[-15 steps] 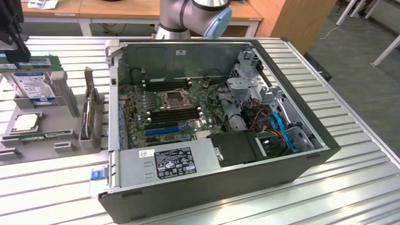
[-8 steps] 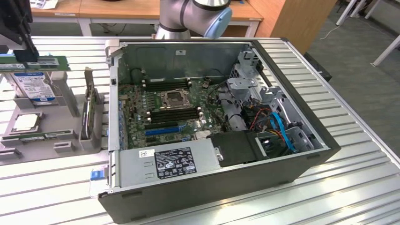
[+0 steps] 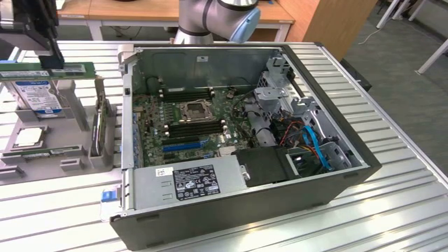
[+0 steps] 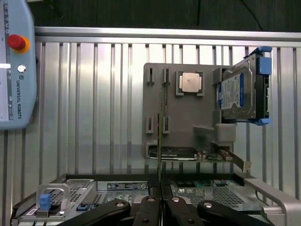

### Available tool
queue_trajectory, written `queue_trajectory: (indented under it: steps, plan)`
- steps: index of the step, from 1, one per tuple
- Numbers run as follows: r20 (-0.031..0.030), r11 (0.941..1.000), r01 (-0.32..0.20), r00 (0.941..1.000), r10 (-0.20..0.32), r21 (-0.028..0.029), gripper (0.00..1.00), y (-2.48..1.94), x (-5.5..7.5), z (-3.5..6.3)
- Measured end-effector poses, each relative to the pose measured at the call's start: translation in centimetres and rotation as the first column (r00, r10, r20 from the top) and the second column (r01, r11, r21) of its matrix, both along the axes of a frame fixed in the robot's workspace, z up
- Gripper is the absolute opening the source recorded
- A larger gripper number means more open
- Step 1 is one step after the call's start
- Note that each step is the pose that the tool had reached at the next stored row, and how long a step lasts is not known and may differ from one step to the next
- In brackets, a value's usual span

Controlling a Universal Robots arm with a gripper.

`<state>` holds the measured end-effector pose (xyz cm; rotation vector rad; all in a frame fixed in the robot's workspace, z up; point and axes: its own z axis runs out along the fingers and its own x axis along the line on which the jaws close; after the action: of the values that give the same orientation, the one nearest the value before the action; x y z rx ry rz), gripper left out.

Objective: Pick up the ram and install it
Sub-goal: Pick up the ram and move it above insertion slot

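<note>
Closest in, my claw [image 4: 161, 203] is clamped shut on the ram [image 4: 160, 141], with the dark fingers [image 4: 149, 207] pressing the board from both sides. From the wrist I see the ram edge-on, a thin green line running straight away from the fingertips.

Just beyond the fingers lies the open computer case [image 4: 94, 187], with a small blue tab [image 4: 44, 201] at its edge. Past the case, a gray holder [image 4: 178, 113] sits on the slatted metal counter [image 4: 94, 103]. An expansion card [image 4: 188, 153] sits at the holder's nearer end. Farther along, a processor chip [image 4: 192, 83] rests in a square recess. Beside it a hard drive [image 4: 237, 92] with a blue-white label stands on edge in blue rails. Off to one side, a teach pendant [image 4: 14, 70] with a red button [image 4: 15, 42] rests by the counter's far edge.

In the exterior view, the power supply [image 3: 196, 181] is the nearest part of the case, and the motherboard [image 3: 189, 121] with its memory slots [image 3: 196, 128] lies beyond it. I hold the ram roughly level at the exterior view's left, above the hard drive and the holder. It is outside the case and well apart from those slots. My arm [image 3: 217, 16] rises behind the case at the far side of the counter.
</note>
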<state>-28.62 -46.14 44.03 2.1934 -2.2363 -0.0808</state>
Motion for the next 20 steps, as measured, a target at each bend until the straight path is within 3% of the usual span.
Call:
queue_trajectory:
  steps: [2,20]
  plan:
    - [0.0001,1.0000,0.000,1.0000,0.000,0.0001,0.12,0.00,1.3,0.00]
    - [0.0000,1.0000,0.000,1.0000,0.000,0.0001,0.12,0.00,5.4,0.00]
